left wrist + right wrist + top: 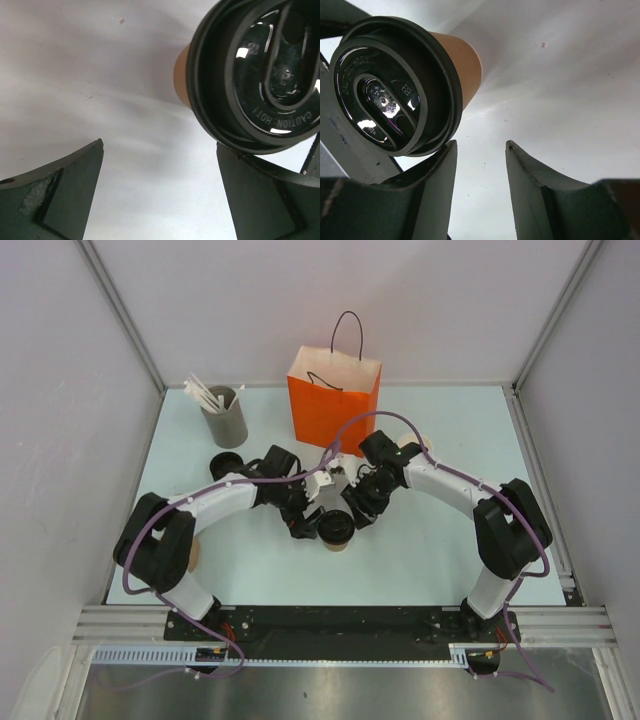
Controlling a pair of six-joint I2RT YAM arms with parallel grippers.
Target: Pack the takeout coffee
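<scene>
The takeout coffee (336,529), a tan paper cup under a black lid, stands on the pale table between my two arms. My left gripper (304,527) sits just to its left and my right gripper (362,511) just to its upper right. In the left wrist view the left gripper (160,146) is wide open with only bare table between its fingers, and the coffee (260,75) lies beyond the right finger. In the right wrist view the right gripper (481,146) is open and holds nothing. There the coffee (395,85) is outside its left finger.
An orange paper bag (333,403) with a black handle stands open behind the arms. A grey holder (226,418) with white sticks is at the back left, a black round thing (224,465) in front of it. A tan object (408,446) shows behind the right arm.
</scene>
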